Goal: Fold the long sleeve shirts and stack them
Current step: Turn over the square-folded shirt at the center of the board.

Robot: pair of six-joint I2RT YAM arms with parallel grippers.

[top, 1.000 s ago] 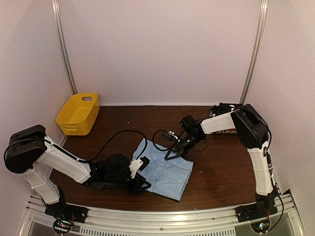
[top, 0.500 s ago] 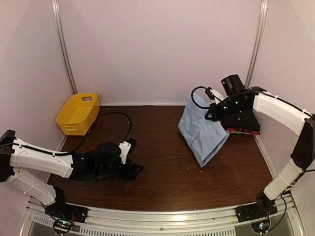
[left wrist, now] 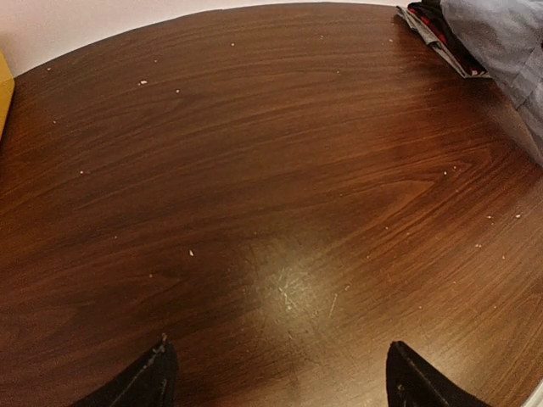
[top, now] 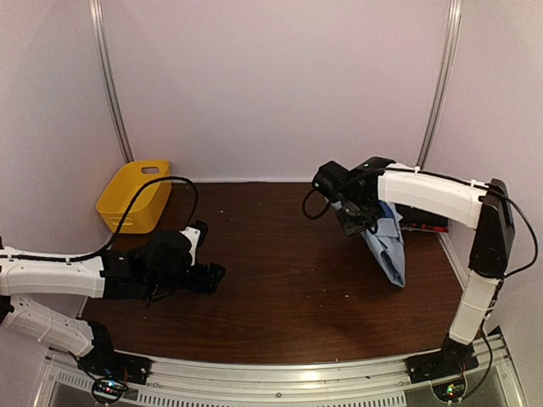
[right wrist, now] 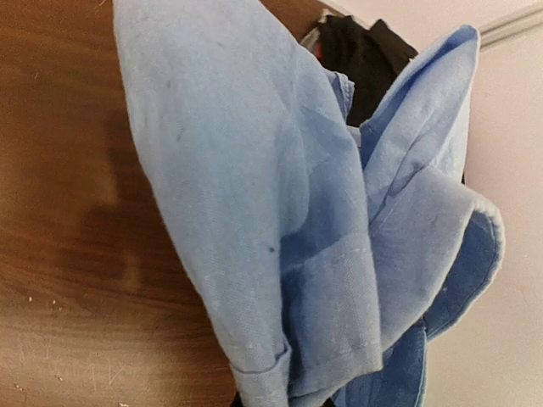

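Light blue shirt [top: 386, 242] is held up off the counter [top: 280, 271] by the right tool [top: 355, 219], at the far right side. The right tool is pinched on the cloth near its top edge. Its fingers are buried in fabric in the right wrist view, where the shirt [right wrist: 280, 212] fills most of the frame in loose, bunched folds. The cloth is hung down to a narrow point toward the near right. Whether that tip touches the wood cannot be told.

Just behind it, by the right wall, a black shirt [right wrist: 365, 51] and a red-edged shirt [top: 422, 226] are piled together on the counter.

The left tool [top: 210, 275] is set low over the counter at the near left, well apart from all 3 shirts. Its 2 fingers [left wrist: 153, 377] are spread wide, and only bare wood is seen between them. In the left wrist view the blue cloth [left wrist: 501, 34] is caught in the top right corner, with the red edge [left wrist: 437, 38] beside it.

A yellow basket [top: 136, 197] is placed at the far left corner, against the wall.
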